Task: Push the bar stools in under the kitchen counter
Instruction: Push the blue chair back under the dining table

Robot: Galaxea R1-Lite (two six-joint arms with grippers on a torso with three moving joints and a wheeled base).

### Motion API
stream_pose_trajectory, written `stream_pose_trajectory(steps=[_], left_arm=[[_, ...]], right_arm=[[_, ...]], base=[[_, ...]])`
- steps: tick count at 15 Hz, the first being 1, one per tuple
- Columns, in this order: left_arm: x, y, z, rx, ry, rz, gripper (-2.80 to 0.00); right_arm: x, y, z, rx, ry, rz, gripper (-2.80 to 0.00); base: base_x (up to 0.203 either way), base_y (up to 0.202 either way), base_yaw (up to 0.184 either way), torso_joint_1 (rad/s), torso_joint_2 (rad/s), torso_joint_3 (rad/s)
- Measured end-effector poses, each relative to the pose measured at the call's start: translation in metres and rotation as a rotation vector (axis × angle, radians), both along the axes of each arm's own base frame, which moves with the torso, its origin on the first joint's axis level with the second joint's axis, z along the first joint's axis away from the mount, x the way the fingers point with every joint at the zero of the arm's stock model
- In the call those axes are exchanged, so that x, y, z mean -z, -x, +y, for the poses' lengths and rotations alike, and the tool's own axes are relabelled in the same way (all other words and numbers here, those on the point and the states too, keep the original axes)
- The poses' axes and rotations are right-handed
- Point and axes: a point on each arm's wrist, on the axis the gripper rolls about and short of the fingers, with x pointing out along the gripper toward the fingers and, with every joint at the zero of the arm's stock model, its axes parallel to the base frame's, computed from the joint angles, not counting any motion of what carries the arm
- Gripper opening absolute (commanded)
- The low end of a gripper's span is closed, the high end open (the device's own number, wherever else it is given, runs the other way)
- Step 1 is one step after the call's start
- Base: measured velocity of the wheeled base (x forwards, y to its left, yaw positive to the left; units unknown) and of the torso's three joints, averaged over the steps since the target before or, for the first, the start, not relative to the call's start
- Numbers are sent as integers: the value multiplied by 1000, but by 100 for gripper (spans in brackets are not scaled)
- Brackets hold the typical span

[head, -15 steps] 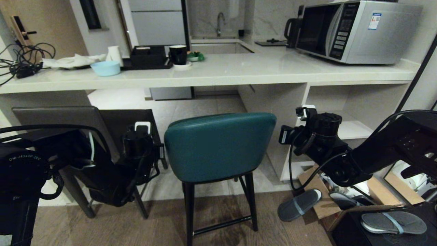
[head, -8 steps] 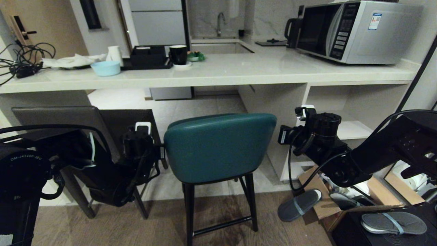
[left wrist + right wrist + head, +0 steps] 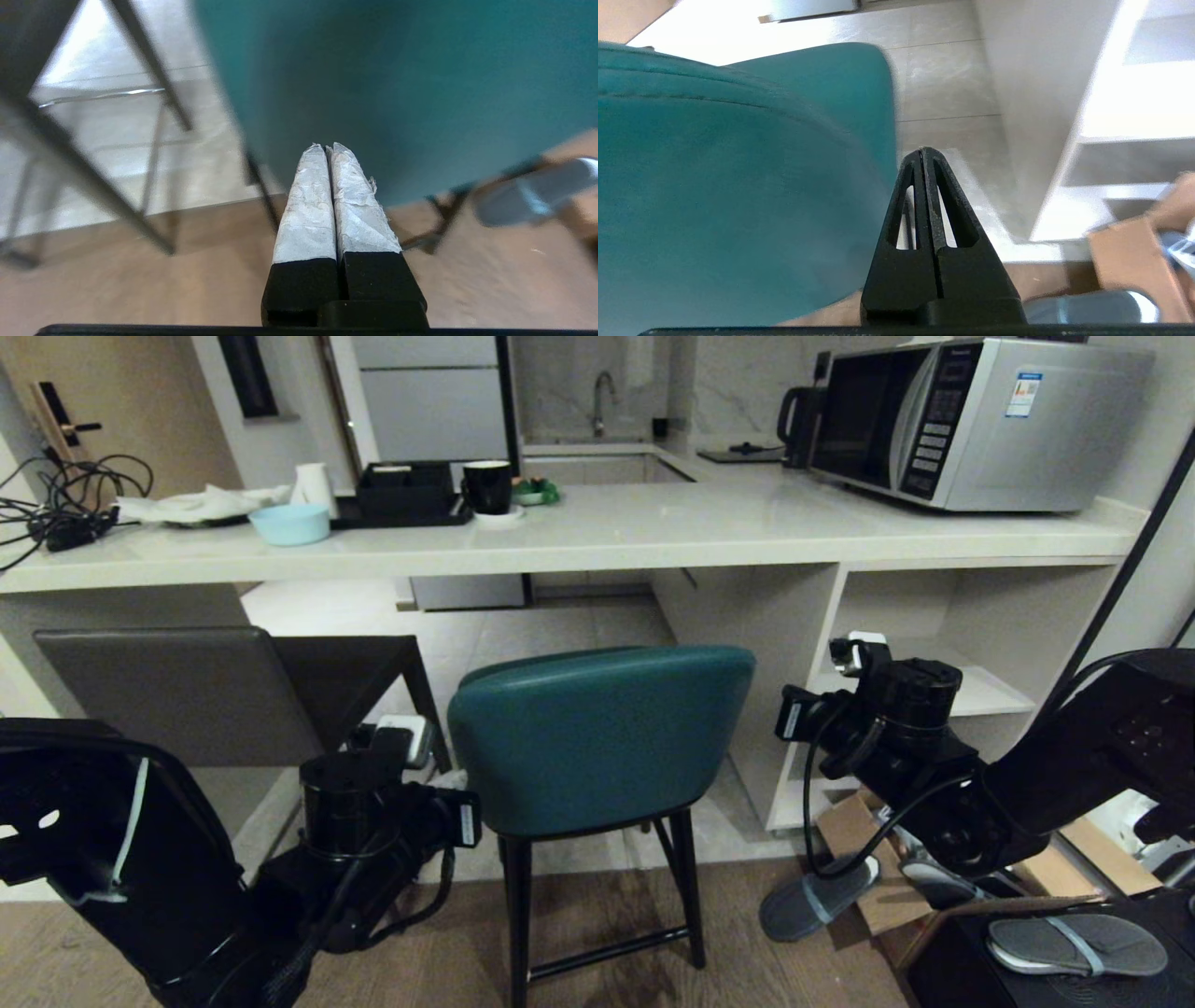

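The teal bar stool (image 3: 597, 737) stands in the middle, its curved back toward me, in front of the white kitchen counter (image 3: 653, 537). The dark grey bar stool (image 3: 177, 695) is at the left, partly under the counter. My left gripper (image 3: 325, 148) is shut and empty, low by the teal back's lower left edge (image 3: 373, 84); I cannot tell if it touches. My right gripper (image 3: 923, 151) is shut and empty, just off the teal back's right edge (image 3: 738, 177). Both wrists, the left (image 3: 355, 793) and the right (image 3: 896, 709), flank the stool.
The counter holds a microwave (image 3: 971, 420), a black cup (image 3: 487, 483), a blue bowl (image 3: 289, 523) and cables (image 3: 65, 509). Open white shelves (image 3: 971, 644) sit under its right end. Slippers (image 3: 817, 896) and a cardboard box (image 3: 868, 868) lie on the floor at right.
My left arm has swung from in front of the dark grey stool to the teal stool's lower left. The right arm shifted slightly rightward. The stools have not moved.
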Motion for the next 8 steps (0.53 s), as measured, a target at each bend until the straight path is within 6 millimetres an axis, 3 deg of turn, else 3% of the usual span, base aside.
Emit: stream_pose_trajectory(steps=[4,8], left_arm=[[4,-5,-25,42,9,-10,-280],[16,-38,-7,-71,-1,-15,-280]], right_arm=[[-1,8,-2,-2,4,10,-280],[-1,9,1,-13,4,10,-280]], base=[[0,0,0,0,0,0],[0,0,0,0,0,0]])
